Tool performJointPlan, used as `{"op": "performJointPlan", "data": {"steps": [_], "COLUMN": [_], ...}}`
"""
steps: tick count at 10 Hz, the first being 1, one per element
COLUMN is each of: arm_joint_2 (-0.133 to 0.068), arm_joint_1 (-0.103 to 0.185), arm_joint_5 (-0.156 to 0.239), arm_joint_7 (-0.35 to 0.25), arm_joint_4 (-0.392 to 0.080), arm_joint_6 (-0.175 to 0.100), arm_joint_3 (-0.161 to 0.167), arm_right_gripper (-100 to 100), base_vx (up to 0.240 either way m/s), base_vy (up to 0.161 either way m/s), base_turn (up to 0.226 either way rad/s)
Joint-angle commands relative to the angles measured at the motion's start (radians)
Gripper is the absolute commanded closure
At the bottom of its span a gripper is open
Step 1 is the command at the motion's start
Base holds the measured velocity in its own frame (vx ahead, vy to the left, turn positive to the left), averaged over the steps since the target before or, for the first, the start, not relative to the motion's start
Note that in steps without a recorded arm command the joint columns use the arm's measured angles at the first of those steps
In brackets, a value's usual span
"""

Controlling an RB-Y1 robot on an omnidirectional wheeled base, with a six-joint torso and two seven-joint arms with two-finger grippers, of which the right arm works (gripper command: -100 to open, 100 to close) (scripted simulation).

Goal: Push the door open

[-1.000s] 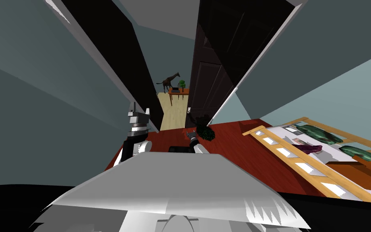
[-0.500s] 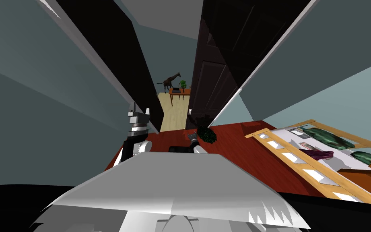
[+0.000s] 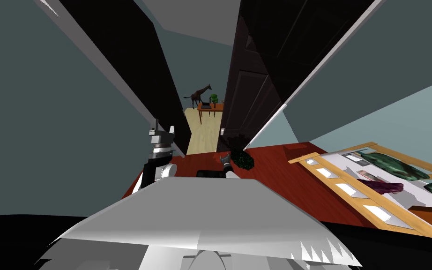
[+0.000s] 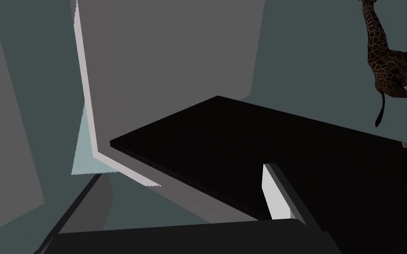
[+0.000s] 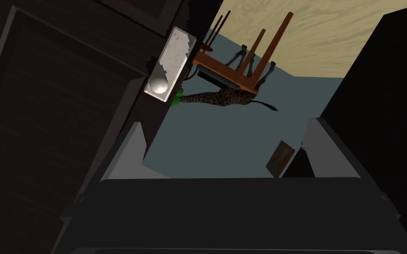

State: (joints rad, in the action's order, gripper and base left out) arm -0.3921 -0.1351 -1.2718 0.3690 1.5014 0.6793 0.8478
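Observation:
The dark panelled door (image 3: 250, 89) stands partly open to the right of a narrow gap. Its silvery knob (image 5: 159, 84) sits on a pale plate near the door's free edge. My right gripper (image 5: 227, 147) is low, close under the knob, and open. One of its fingers (image 5: 127, 152) lies against the door's face beside the edge, and the other finger is out in the gap. In the head view the right gripper (image 3: 224, 158) is small, just below the door's edge. My left gripper (image 3: 163, 126) is raised at the gap's left side, open, beside a black slab (image 4: 251, 141).
Through the gap lie a light wood floor (image 3: 203, 133), a giraffe figure (image 3: 200, 95) and a small orange-brown table (image 3: 209, 108). A dark green bushy thing (image 3: 242, 159) sits on the red-brown floor (image 3: 280, 173) by the door. A wooden-framed bed (image 3: 346, 190) stands to the right.
The whole head view has shifted: the bed and door frame slid right. The door's edge sits a little further right, the gap is slightly wider, and my right gripper has followed it.

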Motion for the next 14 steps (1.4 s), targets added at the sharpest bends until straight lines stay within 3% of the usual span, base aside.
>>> {"op": "performJointPlan", "data": {"steps": [1,13,14], "arm_joint_2": [-0.012,-0.082,-0.092], "arm_joint_1": [0.009,0.088,0.099], "arm_joint_5": [-0.037,-0.27,-0.303], "arm_joint_7": [0.008,0.069,0.078], "arm_joint_4": [-0.023,-0.191,-0.215], "arm_joint_6": [0.033,0.241,0.27], "arm_joint_3": [0.024,0.18,0.202], "arm_right_gripper": [-100,-100,-100], "base_vx": [0.111,0.1,0.107], "base_vy": [0.015,0.008,0.003], "base_turn": [0.019,0.023,0.024]}}
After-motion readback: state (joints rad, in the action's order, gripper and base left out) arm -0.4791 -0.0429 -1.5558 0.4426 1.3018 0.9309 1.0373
